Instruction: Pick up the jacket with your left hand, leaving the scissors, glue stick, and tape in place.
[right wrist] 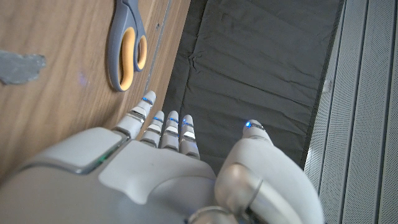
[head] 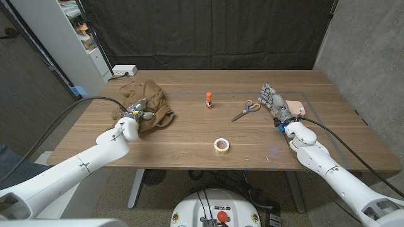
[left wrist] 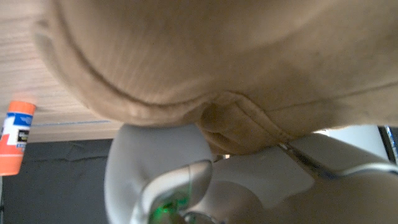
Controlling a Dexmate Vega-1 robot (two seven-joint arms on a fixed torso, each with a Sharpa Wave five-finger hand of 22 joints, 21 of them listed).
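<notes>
- So far, the crumpled brown cloth jacket [head: 144, 106] lies in a heap on the wooden table [head: 189, 142] at its left side, and the left hand [head: 137, 114] sits on the near edge of the heap, in contact with the fabric.
- Whether that hand has closed on the cloth I cannot tell: the head view has the fingers sunk into the folds, and the left wrist view presses so close to a ribbed hem of the jacket [left wrist: 205, 74] that the fingertips are hidden.
- By my reading the reach is done and the grasp is either under way or just made; the lift is not yet done, since the jacket looks to be resting on the wood.
- The three things to leave alone stand well apart from the jacket: the small orange-capped white glue stick [head: 208, 99] upright mid-table, the grey-and-orange-handled scissors [head: 246, 110] to its right, and the pale roll of tape [head: 221, 145] nearer the front edge.
- The right hand [head: 276, 103] waits near the scissors with its fingers straight and spread a little, holding nothing.
- The left wrist view adds the glue stick [left wrist: 17, 137] beyond the cloth.
- The right wrist view shows the scissors [right wrist: 127, 43] lying just past the right hand [right wrist: 168, 168], with a clear gap between them.
</notes>
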